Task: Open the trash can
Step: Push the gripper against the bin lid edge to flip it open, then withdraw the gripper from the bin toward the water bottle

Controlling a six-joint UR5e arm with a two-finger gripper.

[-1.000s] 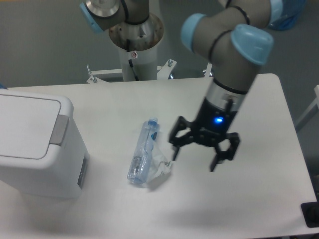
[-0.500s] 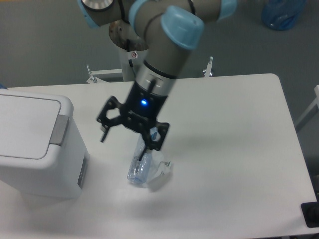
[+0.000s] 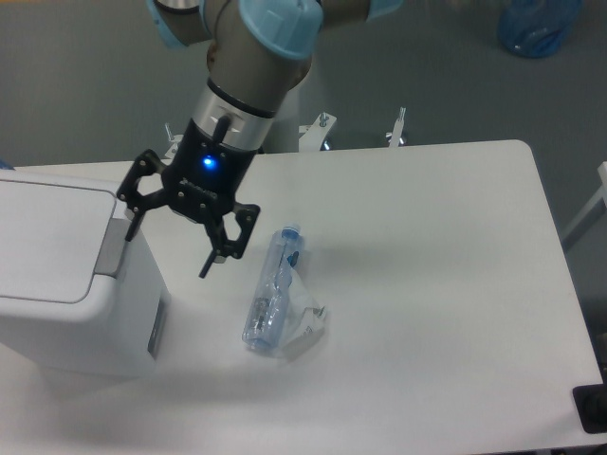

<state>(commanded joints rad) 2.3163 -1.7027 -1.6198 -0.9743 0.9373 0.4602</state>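
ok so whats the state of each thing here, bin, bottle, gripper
trash can: lid down flat, shut
gripper: open, empty, in the air beside the trash can's right edge near the grey tab
bottle: crushed, lying on its side on the table, not held

No legible txt, labels or nos. anywhere; bottle [image 3: 273,301] label too blurry to read.
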